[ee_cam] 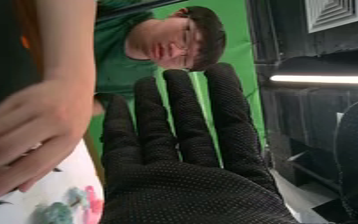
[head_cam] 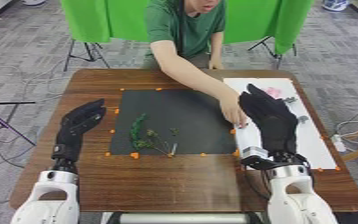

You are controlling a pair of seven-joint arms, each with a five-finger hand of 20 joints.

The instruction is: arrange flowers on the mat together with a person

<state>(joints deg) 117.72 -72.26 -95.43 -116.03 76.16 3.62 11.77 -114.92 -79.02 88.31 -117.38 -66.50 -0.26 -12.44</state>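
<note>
The robot's right hand point(head_cam: 271, 117) points forward above a white sheet point(head_cam: 313, 145), fingers straight, slightly apart; its left hand point(head_cam: 78, 125) is left of the dark mat point(head_cam: 193, 102), fingers partly curled; a person's hand point(head_cam: 232, 111) blocks the right hand's mat side; green sprigs point(head_cam: 136, 131) lie on the mat; a pink flower point(head_cam: 273, 92) lies on the sheet.

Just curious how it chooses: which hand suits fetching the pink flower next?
Probably the right hand: it is over the white sheet, near the pink flower; the left hand is across the dark mat.
</note>
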